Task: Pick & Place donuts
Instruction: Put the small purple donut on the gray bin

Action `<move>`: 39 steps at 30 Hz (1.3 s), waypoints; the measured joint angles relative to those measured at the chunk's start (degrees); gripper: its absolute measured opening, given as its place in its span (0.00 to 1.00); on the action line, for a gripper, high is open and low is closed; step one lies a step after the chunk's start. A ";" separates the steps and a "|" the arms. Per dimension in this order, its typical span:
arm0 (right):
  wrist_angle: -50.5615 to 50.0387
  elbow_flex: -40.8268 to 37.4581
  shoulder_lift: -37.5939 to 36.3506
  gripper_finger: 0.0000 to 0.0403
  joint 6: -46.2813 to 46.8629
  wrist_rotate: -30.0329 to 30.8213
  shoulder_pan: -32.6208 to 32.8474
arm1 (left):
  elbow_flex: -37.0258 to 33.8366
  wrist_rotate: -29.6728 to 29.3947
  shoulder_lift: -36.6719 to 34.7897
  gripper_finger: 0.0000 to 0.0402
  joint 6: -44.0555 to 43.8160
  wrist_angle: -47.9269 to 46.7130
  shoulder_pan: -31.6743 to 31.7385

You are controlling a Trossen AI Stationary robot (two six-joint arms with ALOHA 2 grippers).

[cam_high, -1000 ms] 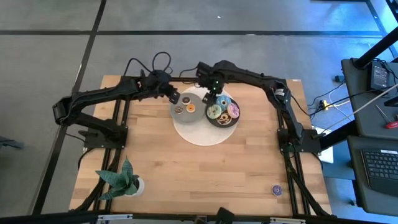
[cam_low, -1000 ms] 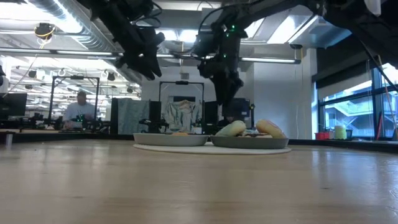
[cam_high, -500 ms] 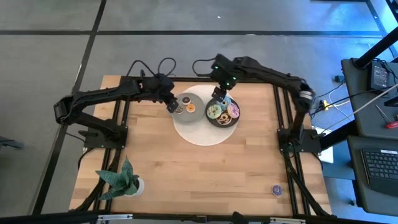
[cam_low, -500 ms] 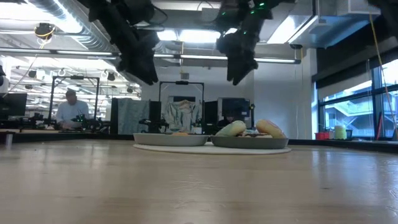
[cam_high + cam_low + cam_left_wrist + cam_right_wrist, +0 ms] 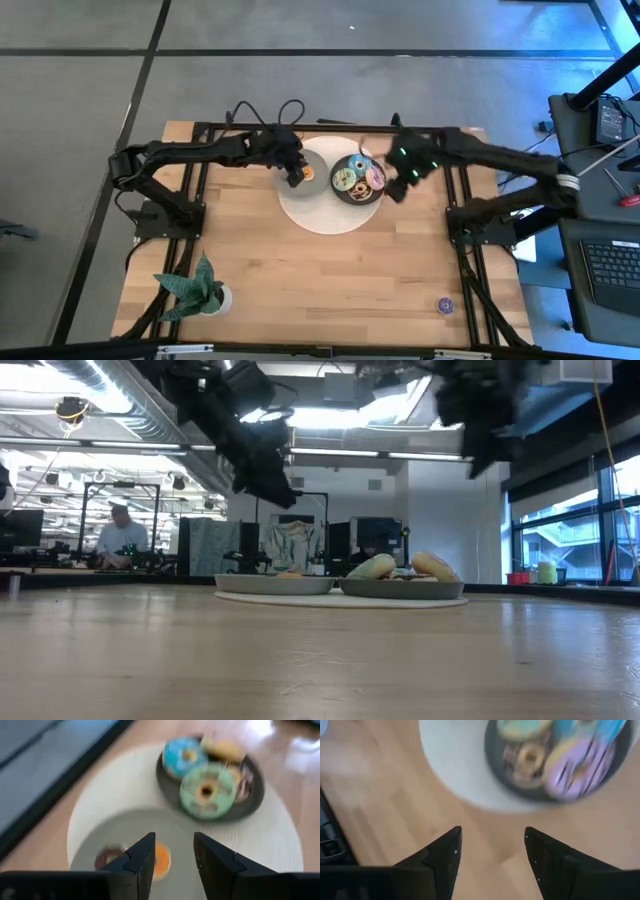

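Observation:
Several small iced donuts, among them green [image 5: 207, 792], blue [image 5: 185, 756] and purple [image 5: 575, 767], lie piled on a dark plate [image 5: 358, 180]. An orange donut [image 5: 161, 860] and a brown one [image 5: 110, 856] lie flat on the lighter grey plate [image 5: 300, 160] beside it. A lone purple donut [image 5: 445, 305] sits near the table's near right corner. My left gripper [image 5: 172, 852] hangs open above the grey plate, over the orange donut. My right gripper [image 5: 492, 845] is open and empty, above the wood to the right of the dark plate.
Both plates rest on a round white mat [image 5: 325, 210] at the table's far middle. A green potted plant [image 5: 195, 290] stands at the near left corner. Bare wood [image 5: 330, 280] spreads across the near half. In the low view a person [image 5: 118, 538] sits in the room behind.
My right gripper has risen from above the dark plate and swung toward the table's right edge, off the mat. My left gripper has moved right and slightly nearer, in over the grey plate. The donuts on the plates have kept still.

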 joint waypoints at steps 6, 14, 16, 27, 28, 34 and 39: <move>1.21 -11.84 -8.25 0.54 26.05 2.56 14.84 | 0.00 4.09 0.00 0.32 3.59 13.47 0.00; 2.39 -14.39 -5.67 0.51 46.25 5.57 32.49 | 0.00 7.93 -0.02 0.33 -0.64 22.03 -1.01; 2.39 -14.39 -4.71 0.49 51.10 5.81 37.16 | 0.00 7.93 -0.02 0.33 -1.72 22.02 -2.13; 3.01 -14.39 1.64 0.42 70.20 2.85 65.49 | 0.00 1.85 -0.02 0.33 -8.43 22.02 -11.90; 2.86 -14.39 2.58 0.42 71.97 2.00 67.07 | 0.00 0.75 -0.02 0.33 -8.43 22.03 -12.94; 4.15 -14.43 8.99 0.42 79.48 1.07 73.49 | 0.00 -4.37 -0.02 0.32 -9.75 22.02 -18.42; 10.73 -16.49 13.12 0.42 84.01 -0.29 76.90 | 0.00 -7.01 -0.02 0.32 -10.97 22.07 -21.19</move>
